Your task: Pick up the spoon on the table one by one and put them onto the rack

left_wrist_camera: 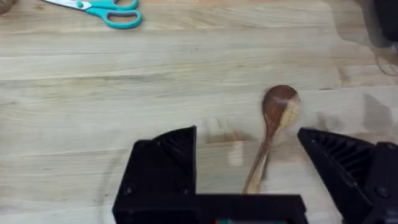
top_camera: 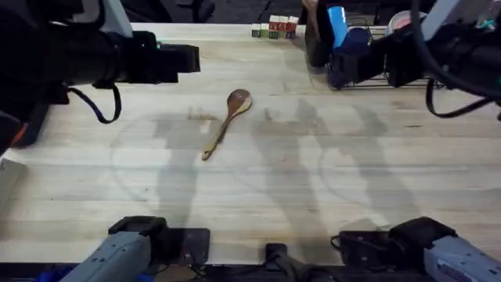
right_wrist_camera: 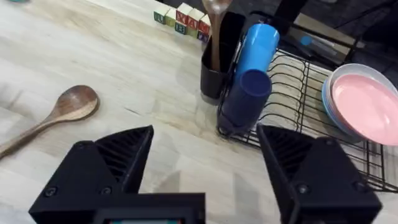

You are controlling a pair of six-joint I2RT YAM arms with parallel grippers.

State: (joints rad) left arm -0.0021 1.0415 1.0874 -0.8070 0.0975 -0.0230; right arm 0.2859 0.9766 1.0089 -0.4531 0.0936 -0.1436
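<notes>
Spoon [top_camera: 228,119] lies flat near the middle of the table [top_camera: 329,188], bowl pointing away from the bases, with the left gripper [left_wrist_camera: 249,165] hanging high to the left of it, jaws spread wide and touching nothing. Risk at this step, as a judgement: the thin handle sits slanted on the table, so a closing pinch may roll or skid it along the wood instead of seizing it. Farther right, the right gripper [right_wrist_camera: 202,162] hangs wide and empty near the rack [right_wrist_camera: 298,106], whose holder [right_wrist_camera: 221,59] has one spoon standing in it; an arm swinging across could strike it.
</notes>
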